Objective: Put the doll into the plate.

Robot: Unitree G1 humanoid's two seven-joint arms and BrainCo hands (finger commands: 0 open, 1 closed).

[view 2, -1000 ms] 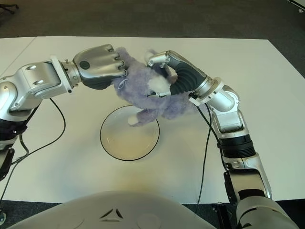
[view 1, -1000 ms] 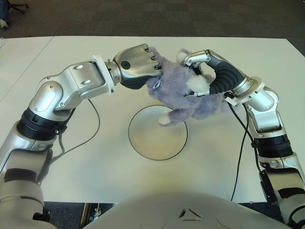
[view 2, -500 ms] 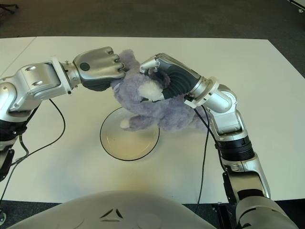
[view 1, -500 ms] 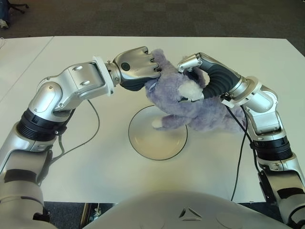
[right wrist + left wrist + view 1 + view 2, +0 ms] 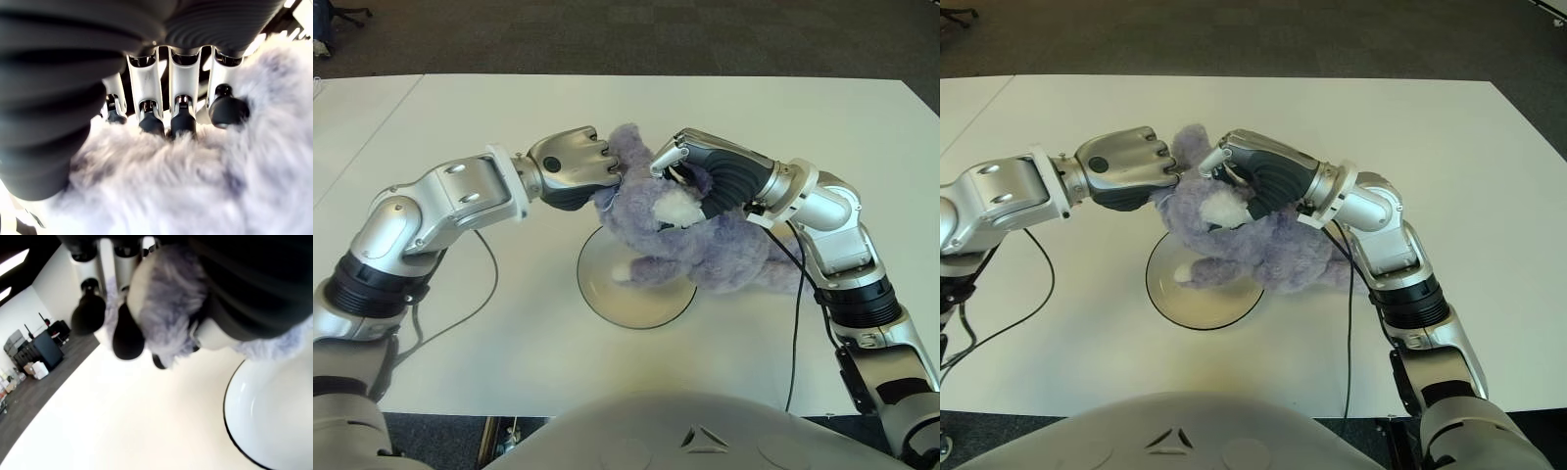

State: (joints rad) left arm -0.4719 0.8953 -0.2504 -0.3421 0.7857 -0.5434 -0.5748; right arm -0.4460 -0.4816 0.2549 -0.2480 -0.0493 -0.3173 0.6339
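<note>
The doll (image 5: 705, 250) is a fluffy purple plush with white patches. It lies low across the far right part of the white, dark-rimmed plate (image 5: 631, 304), with its body trailing right over the table. One white paw (image 5: 622, 271) hangs over the plate's inside. My left hand (image 5: 605, 174) is shut on the doll's head from the left. From the right, my right hand (image 5: 672, 168) curls over the doll's top, and its fingertips (image 5: 182, 122) press into the fur (image 5: 161, 181). The left wrist view shows purple fur (image 5: 168, 313) between my fingers and the plate (image 5: 274, 416) just below.
The white table (image 5: 509, 323) stretches wide around the plate. Black cables run from both arms, one (image 5: 489, 264) on the left and one (image 5: 800, 313) on the right. Dark carpet (image 5: 636, 34) lies beyond the far edge.
Both hands have brought the doll down and toward me. It hung above the plate's far rim before and now sits low over the plate's far right part.
</note>
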